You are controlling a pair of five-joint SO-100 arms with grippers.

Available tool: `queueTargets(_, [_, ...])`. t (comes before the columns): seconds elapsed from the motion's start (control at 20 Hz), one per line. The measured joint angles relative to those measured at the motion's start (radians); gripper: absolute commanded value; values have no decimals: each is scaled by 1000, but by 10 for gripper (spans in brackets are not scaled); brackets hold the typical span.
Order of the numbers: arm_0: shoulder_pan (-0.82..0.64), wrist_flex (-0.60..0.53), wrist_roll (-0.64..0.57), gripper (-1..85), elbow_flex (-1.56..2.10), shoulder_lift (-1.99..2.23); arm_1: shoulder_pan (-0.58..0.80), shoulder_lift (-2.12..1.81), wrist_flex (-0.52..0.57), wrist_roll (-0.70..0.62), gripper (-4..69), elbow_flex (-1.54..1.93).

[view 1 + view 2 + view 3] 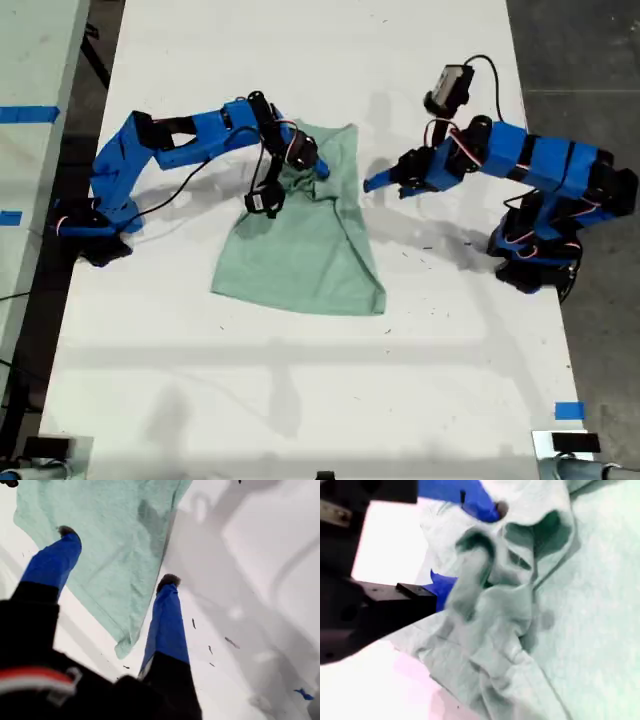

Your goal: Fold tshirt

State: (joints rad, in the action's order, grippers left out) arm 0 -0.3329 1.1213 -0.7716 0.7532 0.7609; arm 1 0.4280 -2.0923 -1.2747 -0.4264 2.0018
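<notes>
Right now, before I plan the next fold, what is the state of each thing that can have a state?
the tshirt: lying on the table, lower part flat, upper part bunched and wrinkled, not folded neatly.
my first hand: open, holding nothing, fingers either side of the tshirt's edge.
my second hand: closed on a bunch of the tshirt's cloth near its upper part.

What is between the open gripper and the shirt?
Nothing visible. My first gripper hangs open beside the tshirt, only bare table between them. My second gripper is already on the cloth.
</notes>
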Motion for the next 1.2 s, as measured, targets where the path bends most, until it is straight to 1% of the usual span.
queueTargets(0.1, [0, 98, -8, 247, 0, 66, 0, -32, 0, 3, 294, 34])
queueTargets(0.2, [-15, 239, -9, 236, 11, 207, 0, -94, -2, 12, 293, 71])
queueTargets(0.3, [-40, 425, 28, 231, 77, 356, -5, -183, -23, 29, 292, 124])
queueTargets(0.35, [-44, 482, 58, 229, 141, 431, -12, -233, -41, 43, 292, 155])
queueTargets(0.4, [-46, 489, 86, 229, 227, 512, -23, -285, -58, 58, 294, 189])
queueTargets(0.5, [-2, 439, 167, 235, 465, 707, -58, -394, -100, 100, 301, 252])
queueTargets(0.7, [170, 380, 362, 236, 946, 1078, -184, -566, -198, 221, 307, 327])
queueTargets(0.85, [293, 373, 525, 234, 1221, 1328, -322, -624, -235, 339, 318, 367])
queueTargets(1.0, [425, 402, 673, 246, 1341, 1460, -442, -632, -247, 443, 318, 396])
queueTargets(1.1, [466, 417, 716, 247, 1361, 1482, -477, -632, -247, 466, 316, 396])
queueTargets(1.2, [474, 422, 729, 247, 1362, 1493, -485, -607, -247, 474, 314, 396])
